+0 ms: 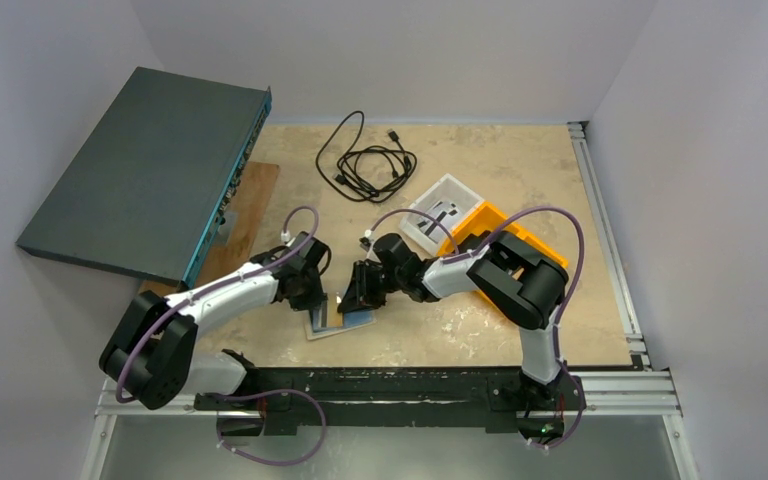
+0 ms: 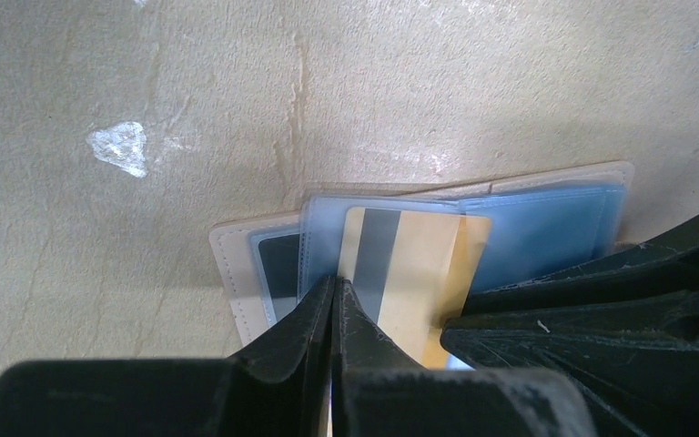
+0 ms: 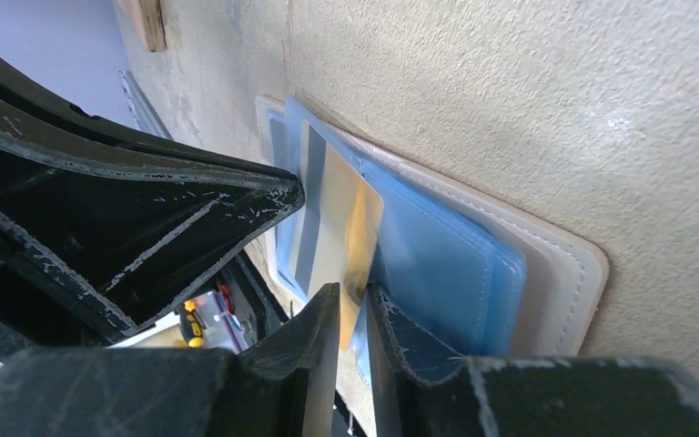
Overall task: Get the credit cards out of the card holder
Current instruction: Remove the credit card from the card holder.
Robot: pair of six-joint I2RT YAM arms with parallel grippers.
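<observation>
The card holder (image 1: pixel 325 326) lies open on the table between both arms, with a cream border (image 2: pixel 232 264) and clear blue sleeves (image 3: pixel 437 264). A beige-gold credit card (image 2: pixel 419 264) with a grey stripe sticks partway out of a sleeve. A dark card (image 2: pixel 280 259) sits in the pocket beside it. My left gripper (image 2: pixel 337 284) is shut, its tips pressed on the sleeve at the card's edge. My right gripper (image 3: pixel 353 305) stands a narrow gap apart, with the credit card's (image 3: pixel 337 214) edge between its jaws.
An orange bin (image 1: pixel 505 235) and a white tray (image 1: pixel 440 215) stand behind the right arm. A coiled black cable (image 1: pixel 365 160) lies at the back. A dark flat box (image 1: pixel 145 180) leans at the left over a wooden board (image 1: pixel 250 210).
</observation>
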